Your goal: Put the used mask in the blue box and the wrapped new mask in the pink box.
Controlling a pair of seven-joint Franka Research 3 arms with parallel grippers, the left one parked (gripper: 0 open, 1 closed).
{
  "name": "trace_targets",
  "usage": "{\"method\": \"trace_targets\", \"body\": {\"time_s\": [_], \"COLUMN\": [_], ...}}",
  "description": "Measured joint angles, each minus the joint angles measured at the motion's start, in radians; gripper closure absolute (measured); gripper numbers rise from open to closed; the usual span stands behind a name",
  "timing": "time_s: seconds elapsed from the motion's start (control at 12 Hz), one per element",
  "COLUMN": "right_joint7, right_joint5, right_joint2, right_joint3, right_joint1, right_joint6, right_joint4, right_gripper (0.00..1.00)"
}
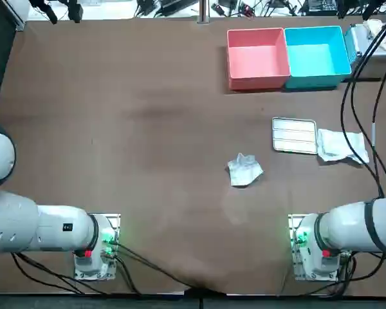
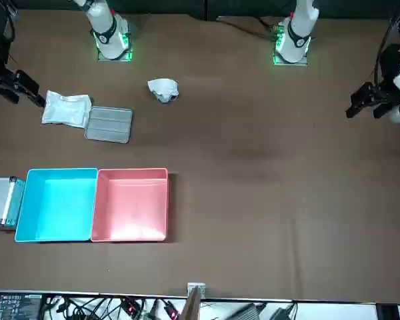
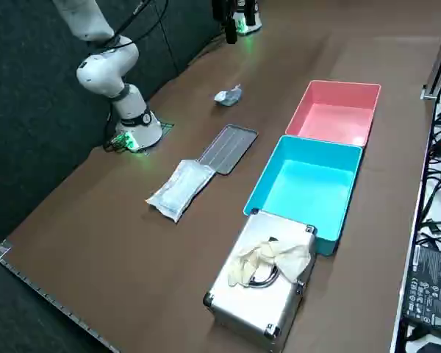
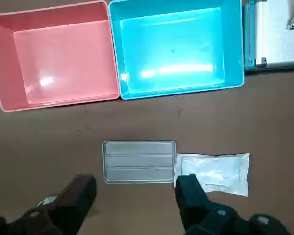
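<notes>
Right gripper (image 4: 135, 183): jaws spread wide, nothing held, poised above the wrapped mask (image 1: 340, 146) near the tabletop's right edge.
Used mask (image 1: 244, 171): left crumpled mid-tabletop.
Blue box (image 1: 315, 55), pink box (image 1: 257, 58): unfilled, far edge.

- Right hand (image 4: 134, 188), fingers apart, hangs over the tabletop (image 1: 116, 129) near the metal tray (image 1: 294, 136).
- Pink box (image 1: 257, 82) and blue box (image 1: 315, 80): 2 open tops, unobstructed.
- Metal case (image 3: 250, 312) flanks the blue box.

Overhead light is glaring white off blue box (image 4: 186, 49) floor, glinting on pink box (image 4: 63, 54) beside it; right gripper (image 4: 137, 180) nearby is showing dark.
</notes>
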Motion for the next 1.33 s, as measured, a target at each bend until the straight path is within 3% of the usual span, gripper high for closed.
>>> {"method": "trace_targets", "body": {"time_s": [1.33], "right_joint7": [0.001], "right_joint5": [-0.006], "right_joint2": [0.067], "right_joint3": [0.004], "right_joint1": [0.021], "right_joint6": [-0.050], "right_joint4": [-0.030], "right_gripper": [0.00]}}
